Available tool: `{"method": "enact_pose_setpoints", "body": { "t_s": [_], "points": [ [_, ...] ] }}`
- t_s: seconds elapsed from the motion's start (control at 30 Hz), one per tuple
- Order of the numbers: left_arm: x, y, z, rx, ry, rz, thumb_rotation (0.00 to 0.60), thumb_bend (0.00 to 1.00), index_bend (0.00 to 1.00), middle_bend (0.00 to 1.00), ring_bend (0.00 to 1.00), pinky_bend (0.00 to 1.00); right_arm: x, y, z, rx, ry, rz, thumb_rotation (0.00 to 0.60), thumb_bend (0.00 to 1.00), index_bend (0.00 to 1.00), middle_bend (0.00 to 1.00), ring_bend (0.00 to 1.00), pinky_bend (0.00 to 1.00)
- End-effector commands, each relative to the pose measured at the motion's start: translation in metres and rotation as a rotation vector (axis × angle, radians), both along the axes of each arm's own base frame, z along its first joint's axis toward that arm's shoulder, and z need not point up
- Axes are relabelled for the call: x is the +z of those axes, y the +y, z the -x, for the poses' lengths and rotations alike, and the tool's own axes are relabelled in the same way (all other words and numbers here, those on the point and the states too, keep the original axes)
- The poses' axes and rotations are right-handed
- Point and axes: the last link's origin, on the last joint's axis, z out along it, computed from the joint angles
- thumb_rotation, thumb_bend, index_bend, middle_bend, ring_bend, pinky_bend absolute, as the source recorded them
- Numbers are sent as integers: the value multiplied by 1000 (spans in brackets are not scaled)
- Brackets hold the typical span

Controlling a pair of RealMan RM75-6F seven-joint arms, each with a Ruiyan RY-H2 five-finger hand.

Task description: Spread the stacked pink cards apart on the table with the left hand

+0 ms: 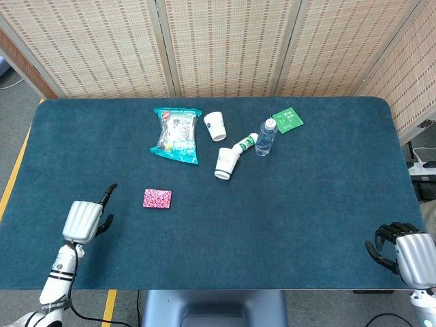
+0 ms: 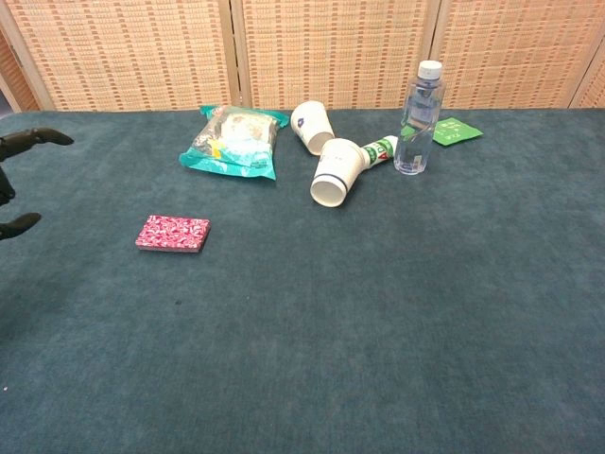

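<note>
Teal felt counter [image 1: 286, 218] before woven screens [image 1: 225, 44]; snack bag [image 1: 177, 133], cups at one to two o'clock of pink cards [image 1: 157, 199]; left hand [image 1: 85, 219] at nine, fingers apart, empty; right hand [image 1: 403, 253] curled.

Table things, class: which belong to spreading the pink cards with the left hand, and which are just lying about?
Belong to the job:
pink cards
left hand
table

Just lying about:
snack bag
two paper cups
water bottle
small bottle
green packet
right hand

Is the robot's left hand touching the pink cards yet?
Apart. In the head view, bare blue table shows between the left hand and the pink cards; the chest view shows the same gap.
</note>
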Motion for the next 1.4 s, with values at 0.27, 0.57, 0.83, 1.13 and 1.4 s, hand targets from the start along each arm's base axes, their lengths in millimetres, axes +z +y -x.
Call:
{"method": "enact_pose_setpoints", "body": {
  "t_s": [0.27, 0.57, 0.83, 1.13, 1.4],
  "points": [
    [-42, 35, -61, 2, -28, 173, 600, 369, 158, 1000, 1000, 1000, 1, -1, 1, -4, -1, -10, 600, 245, 749, 683, 563, 580],
    [-61, 52, -68, 70, 33, 225, 600, 405, 257, 1000, 1000, 1000, 3, 1, 0, 3, -13, -15, 600, 245, 747, 683, 563, 580],
    [-64, 59, -71, 103, 96, 238, 600, 398, 280, 1000, 1000, 1000, 3, 0, 0, 1, -12, -19, 600, 245, 747, 683, 563, 580],
    [-69, 71, -80, 222, 170, 199, 600, 396, 143, 1000, 1000, 1000, 2, 0, 0, -1, -11, -22, 600, 245, 747, 683, 564, 580],
    [-68, 75, -91, 411, 86, 154, 600, 392, 173, 1000, 1000, 1000, 4, 1, 0, 1, -18, -25, 600, 245, 747, 683, 563, 580]
  ]
}}
